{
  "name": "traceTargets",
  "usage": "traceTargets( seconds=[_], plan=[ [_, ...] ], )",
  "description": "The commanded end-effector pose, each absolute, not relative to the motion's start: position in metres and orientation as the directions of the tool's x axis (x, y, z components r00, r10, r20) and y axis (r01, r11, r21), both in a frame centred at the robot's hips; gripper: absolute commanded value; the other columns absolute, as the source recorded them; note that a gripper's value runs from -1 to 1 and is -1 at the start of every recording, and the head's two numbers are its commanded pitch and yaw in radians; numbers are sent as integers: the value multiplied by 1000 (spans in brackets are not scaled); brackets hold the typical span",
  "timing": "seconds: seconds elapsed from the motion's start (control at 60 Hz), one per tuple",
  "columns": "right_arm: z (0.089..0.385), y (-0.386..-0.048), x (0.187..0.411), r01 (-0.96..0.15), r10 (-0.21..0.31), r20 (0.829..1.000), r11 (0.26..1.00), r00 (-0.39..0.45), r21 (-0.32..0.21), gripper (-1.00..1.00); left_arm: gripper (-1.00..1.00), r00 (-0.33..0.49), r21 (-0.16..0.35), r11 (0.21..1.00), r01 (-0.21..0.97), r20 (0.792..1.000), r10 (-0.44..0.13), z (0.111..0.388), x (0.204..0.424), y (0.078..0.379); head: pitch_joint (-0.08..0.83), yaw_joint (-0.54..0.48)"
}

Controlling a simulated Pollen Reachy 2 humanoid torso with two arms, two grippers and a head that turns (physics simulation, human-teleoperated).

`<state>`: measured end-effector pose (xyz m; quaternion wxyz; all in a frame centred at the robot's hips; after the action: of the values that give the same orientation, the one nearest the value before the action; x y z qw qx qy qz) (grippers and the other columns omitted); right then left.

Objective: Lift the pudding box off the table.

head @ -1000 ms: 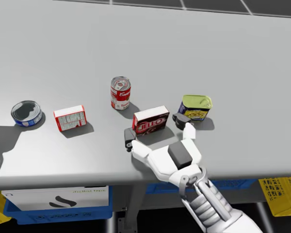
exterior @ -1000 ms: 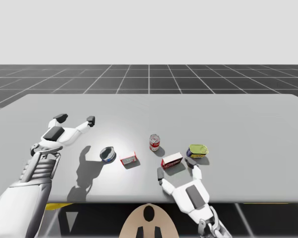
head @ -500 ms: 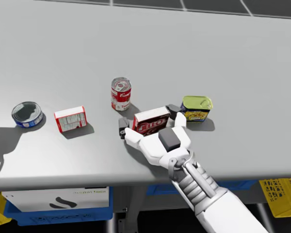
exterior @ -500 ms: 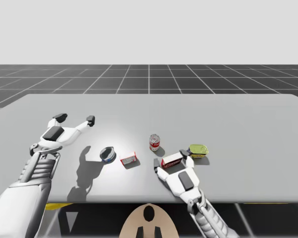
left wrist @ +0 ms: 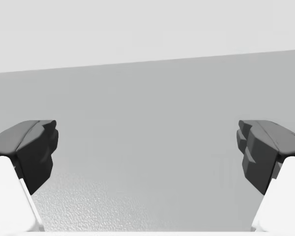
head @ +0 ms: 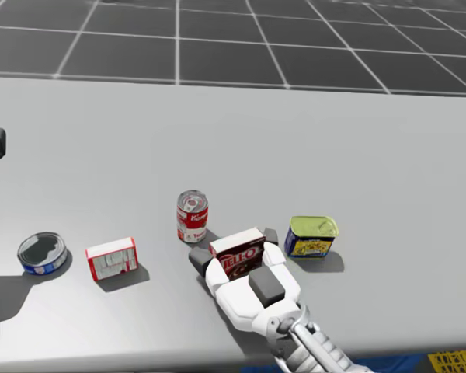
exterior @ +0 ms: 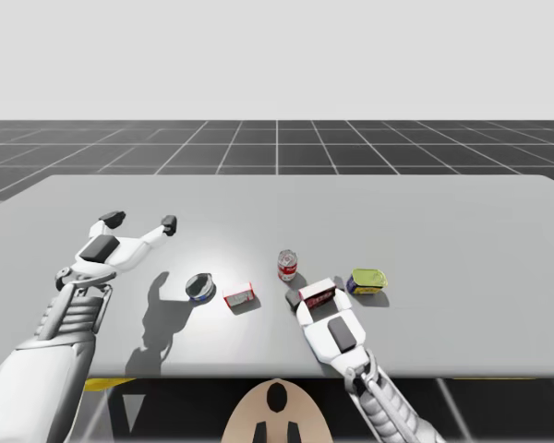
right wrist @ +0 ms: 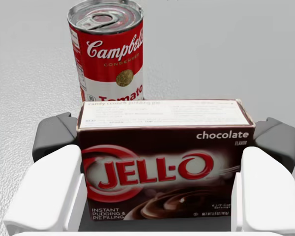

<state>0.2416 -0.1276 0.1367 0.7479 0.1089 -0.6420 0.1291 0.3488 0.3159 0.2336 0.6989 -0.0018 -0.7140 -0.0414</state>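
Low centre in the head view, the brown box (head: 237, 255) stands on the table (head: 334, 140), its ends clasped by my right gripper (head: 234, 245). Grip firmly and lift straight up, sparing the red can (head: 192, 217). My left gripper (exterior: 140, 221) is spread wide.

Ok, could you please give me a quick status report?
Right gripper jaws shut on pudding box, box on table. Left gripper open, apart. Red-and-white can close behind box.

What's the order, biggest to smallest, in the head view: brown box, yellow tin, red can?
1. Brown box and yellow tin: too alike to rank, and the box is partly hidden.
2. Red can: slimmer, looks smallest.
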Motion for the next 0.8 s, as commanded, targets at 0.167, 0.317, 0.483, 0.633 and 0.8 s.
traceTargets(
  seconds=[0.167, 0.317, 0.483, 0.633, 0.8],
  plan=[
    [135, -111, 236, -336, -2, 986, 940, 166, 58, 1000, -1000, -20, 62, 996, 62, 998, -61, 233, 348, 315, 390, -163],
    [149, -112, 235, -345, 2, 990, 938, 138, 46, 1000, -1000, -20, 62, 996, 62, 998, -61, 233, 348, 315, 371, -163],
    [199, -117, 235, -350, 20, 999, 937, 31, -8, 1000, -1000, -24, 57, 997, 57, 998, -56, 234, 348, 317, 369, -161],
    [244, -125, 234, -341, 48, 996, 938, -70, -69, 1000, -1000, -26, 55, 997, 54, 998, -53, 235, 348, 318, 370, -161],
    [303, -136, 234, -301, 49, 976, 947, -211, -113, 1000, -1000, -27, 52, 997, 51, 998, -50, 236, 349, 319, 369, -164]
  ],
)
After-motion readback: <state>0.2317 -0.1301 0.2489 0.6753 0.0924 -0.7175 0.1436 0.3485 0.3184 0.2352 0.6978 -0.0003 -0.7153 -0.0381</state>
